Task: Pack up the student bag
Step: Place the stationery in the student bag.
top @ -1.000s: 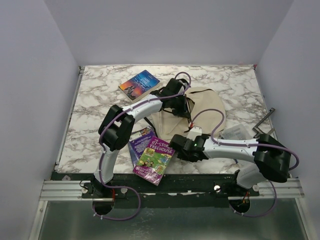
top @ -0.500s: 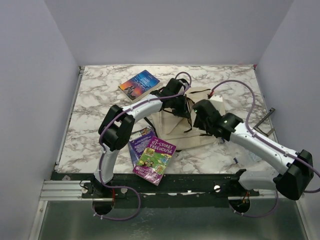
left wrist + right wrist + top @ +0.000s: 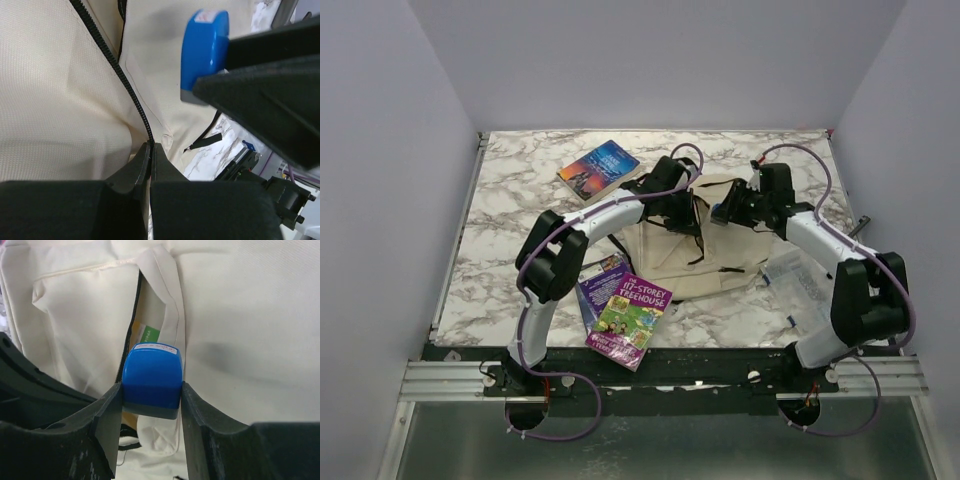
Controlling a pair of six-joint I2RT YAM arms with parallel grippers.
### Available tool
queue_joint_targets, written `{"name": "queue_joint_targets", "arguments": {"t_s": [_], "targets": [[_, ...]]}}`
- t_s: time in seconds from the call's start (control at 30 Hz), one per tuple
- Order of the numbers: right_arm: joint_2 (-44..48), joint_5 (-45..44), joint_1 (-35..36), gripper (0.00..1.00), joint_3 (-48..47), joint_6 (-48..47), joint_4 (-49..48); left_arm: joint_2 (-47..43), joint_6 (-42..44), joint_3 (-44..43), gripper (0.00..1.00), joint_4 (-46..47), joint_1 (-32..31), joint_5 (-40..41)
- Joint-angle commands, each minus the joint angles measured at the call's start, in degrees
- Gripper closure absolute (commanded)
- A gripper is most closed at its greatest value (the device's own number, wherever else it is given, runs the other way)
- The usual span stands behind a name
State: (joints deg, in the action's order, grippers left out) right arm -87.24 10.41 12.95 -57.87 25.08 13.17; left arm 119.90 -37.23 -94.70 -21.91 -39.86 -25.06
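Note:
The cream student bag [image 3: 712, 262] lies flat mid-table. My left gripper [image 3: 682, 214] is shut on the bag's black zipper edge [image 3: 131, 92], fingertips pinched together [image 3: 150, 148] over the cream fabric [image 3: 50, 100]. My right gripper [image 3: 727, 212] is shut on a blue block with a grey base [image 3: 151, 376] and holds it just above the bag's zipper slit [image 3: 134, 315]. The same block [image 3: 202, 50] also shows in the left wrist view. A yellow and green item shows inside the slit [image 3: 148, 335].
A Treehouse book [image 3: 628, 318] lies on a purple book [image 3: 594, 284] at the front left. A blue and orange book [image 3: 599, 170] sits at the back left. A clear plastic box [image 3: 800, 282] lies right of the bag.
My right arm has swung from beside the front books up to the bag's back right, carrying the blue block. The left arm has held still on the zipper edge.

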Motion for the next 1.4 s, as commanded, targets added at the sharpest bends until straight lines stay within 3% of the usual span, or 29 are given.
{"name": "queue_joint_targets", "arguments": {"t_s": [0.0,0.17,0.37,0.47,0.57,0.67,0.73,0.83,0.9,1.0,1.03,1.23,1.37], "targets": [[-4.8,21.6,-5.1,0.97,2.1,0.4,-11.9,-3.4,0.6,1.0,1.00,0.1,0.1,-1.1],[-10.7,28.5,-5.3,0.80,4.0,3.8,-17.7,-3.4,-0.1,1.0,1.00,0.1,0.8,-1.2],[-15.4,32.6,-5.3,0.72,4.4,6.7,-22.6,-4.8,-1.7,2.5,1.00,2.8,0.8,-0.3],[-17.3,33.5,-5.3,0.58,2.5,5.9,-20.5,-5.1,-2.1,3.1,1.00,3.7,0.7,0.2],[-16.8,34.0,-5.5,0.37,2.0,6.5,-19.5,-5.5,-2.4,3.5,1.00,4.0,0.7,0.8],[-15.6,33.6,-6.1,0.24,1.9,7.3,-18.1,-5.6,-2.6,4.0,1.00,4.2,0.7,0.8],[-14.8,33.9,-6.7,0.21,2.6,8.4,-18.5,-5.8,-2.6,4.2,1.00,4.2,0.7,0.9],[-13.5,34.3,-8.1,0.21,4.4,10.9,-20.0,-5.7,-2.7,4.6,1.00,4.5,0.7,0.8],[-13.1,33.9,-8.5,0.29,5.3,11.9,-21.2,-5.8,-2.8,4.9,1.00,4.6,0.7,0.7],[-13.4,33.3,-8.6,0.61,5.8,12.8,-22.6,-5.7,-2.8,5.0,1.00,4.8,0.7,0.5],[-13.5,32.9,-8.6,0.66,5.7,12.9,-22.7,-5.6,-2.9,4.9,1.00,4.8,0.6,0.3],[-17.4,31.5,-7.6,0.82,3.4,12.5,-22.7,-4.9,-3.2,4.0,1.00,5.0,0.5,-0.3],[-21.0,31.6,-4.7,0.83,-0.5,12.6,-22.4,-4.1,-3.6,3.3,1.00,5.1,0.4,-0.8]]}}
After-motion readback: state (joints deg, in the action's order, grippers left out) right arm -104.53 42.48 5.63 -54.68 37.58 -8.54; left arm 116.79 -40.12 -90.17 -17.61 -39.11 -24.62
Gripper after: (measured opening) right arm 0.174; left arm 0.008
